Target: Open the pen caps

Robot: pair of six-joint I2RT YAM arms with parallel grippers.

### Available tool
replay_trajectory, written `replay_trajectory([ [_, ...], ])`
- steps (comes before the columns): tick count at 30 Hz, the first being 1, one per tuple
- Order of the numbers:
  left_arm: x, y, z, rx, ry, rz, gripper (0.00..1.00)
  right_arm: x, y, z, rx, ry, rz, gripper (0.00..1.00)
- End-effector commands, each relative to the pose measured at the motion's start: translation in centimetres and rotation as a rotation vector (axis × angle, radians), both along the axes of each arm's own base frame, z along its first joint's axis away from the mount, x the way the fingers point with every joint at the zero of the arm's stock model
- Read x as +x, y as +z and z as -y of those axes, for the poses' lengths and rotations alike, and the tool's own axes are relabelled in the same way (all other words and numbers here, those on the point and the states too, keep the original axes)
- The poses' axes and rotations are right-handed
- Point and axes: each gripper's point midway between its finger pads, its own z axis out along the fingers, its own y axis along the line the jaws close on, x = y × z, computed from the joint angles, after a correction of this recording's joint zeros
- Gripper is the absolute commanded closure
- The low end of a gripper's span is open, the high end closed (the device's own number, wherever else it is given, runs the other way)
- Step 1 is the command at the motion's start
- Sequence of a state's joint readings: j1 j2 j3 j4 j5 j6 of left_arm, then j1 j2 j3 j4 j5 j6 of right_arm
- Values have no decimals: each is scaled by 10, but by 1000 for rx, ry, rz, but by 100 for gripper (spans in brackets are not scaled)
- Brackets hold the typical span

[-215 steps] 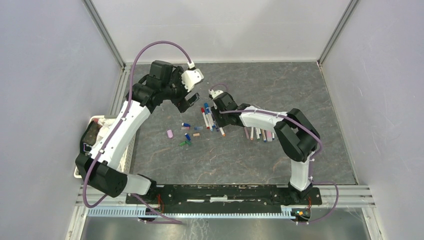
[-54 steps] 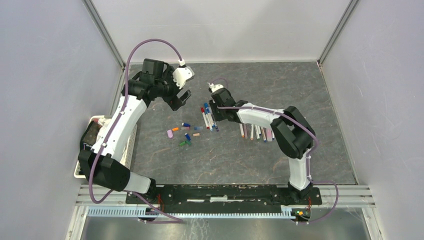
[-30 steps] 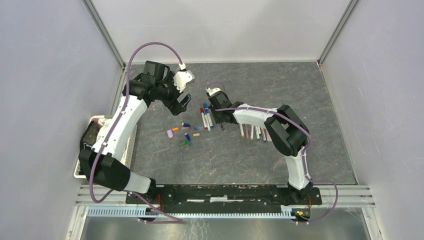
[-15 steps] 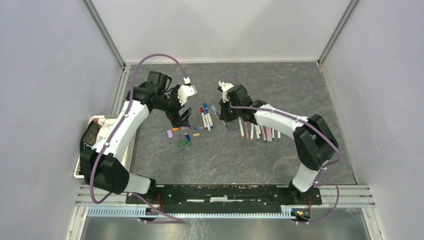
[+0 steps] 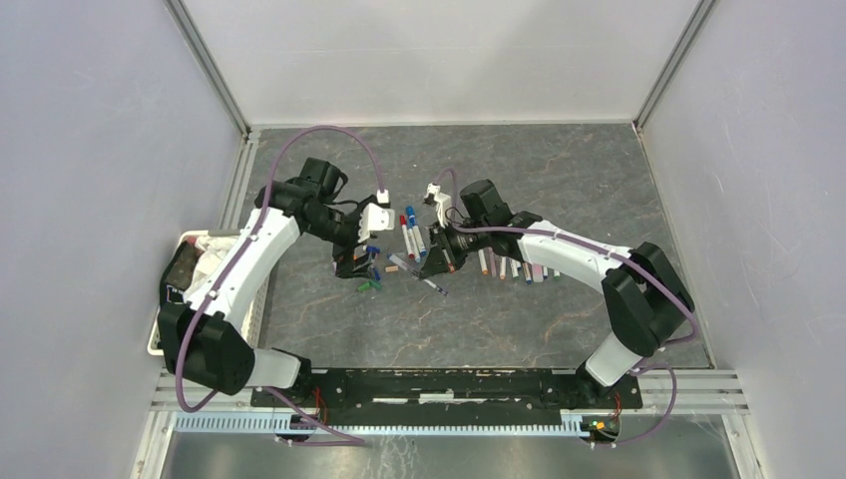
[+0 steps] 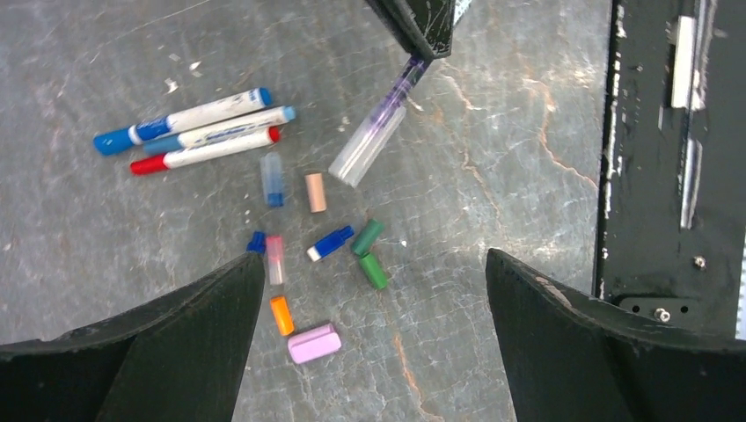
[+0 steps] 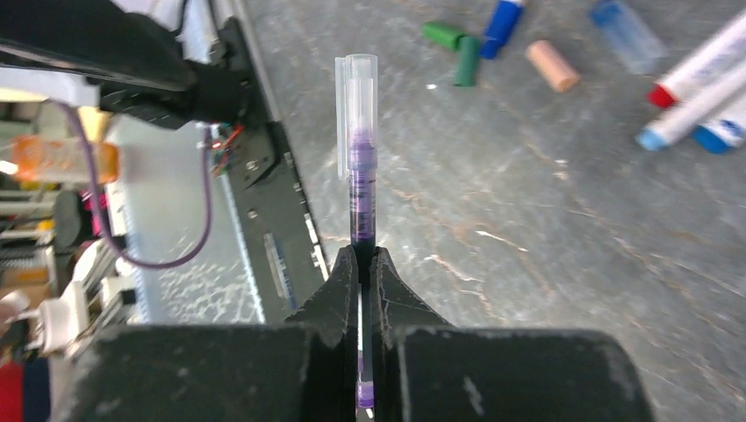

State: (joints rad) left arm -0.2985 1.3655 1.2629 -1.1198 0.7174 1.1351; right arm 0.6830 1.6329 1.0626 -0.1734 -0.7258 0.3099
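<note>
Right wrist view: item, one purple pen (image 7: 362,198), slim translucent violet barrel. A clear cap (image 7: 355,97) with a side clip is seated over its tip, not yet pulled. The right gripper (image 7: 361,257) is clamped tight on the rear half of the barrel, and a short stub of the tail shows behind the fingers. The pen is carried clear of the table (image 7: 545,264), with the capped end thrust out ahead. This looks meant to offer the cap to the other arm while the barrel stays braced. Left wrist view: the left gripper (image 6: 371,264) is spread to its widest and holds nothing. It is just short of the pen's cap end, its gap facing that end, which reads as a set-up to close on the cap and draw it off along the barrel. Loose caps (image 6: 330,243) in green, blue, orange, pink, peach and pale blue lie scattered on the table beneath and just beyond the pen's cap end. Three capped pens (image 6: 198,132), two blue and one red, lie side by side, off to one side of the pen. Top external view: a further row of pens (image 5: 514,267) lies past the pen's tail end, beside the right arm; whether they are capped cannot be told
</note>
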Motion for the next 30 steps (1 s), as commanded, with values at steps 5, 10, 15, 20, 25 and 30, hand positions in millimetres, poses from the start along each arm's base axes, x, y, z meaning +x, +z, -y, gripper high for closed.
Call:
replay_trajectory([
  [5, -33, -8, 13, 44, -225, 68, 3, -48, 49, -23, 185, 260, -77, 100],
  [10, -39, -16, 20, 103, -275, 85, 14, -54, 52, -33, 190, 288, -104, 100],
  [15, -46, -27, 24, 144, -297, 68, 33, -58, 54, -37, 203, 297, -110, 100],
  [20, -51, -33, 25, 176, -311, 71, 69, -61, 54, -37, 207, 307, -116, 100],
  [25, -49, -33, 23, 210, -315, 95, 98, -62, 45, -38, 193, 310, -129, 79],
  [30, -49, -23, 28, 199, -328, 126, 98, -56, 44, -56, 198, 307, -151, 63],
])
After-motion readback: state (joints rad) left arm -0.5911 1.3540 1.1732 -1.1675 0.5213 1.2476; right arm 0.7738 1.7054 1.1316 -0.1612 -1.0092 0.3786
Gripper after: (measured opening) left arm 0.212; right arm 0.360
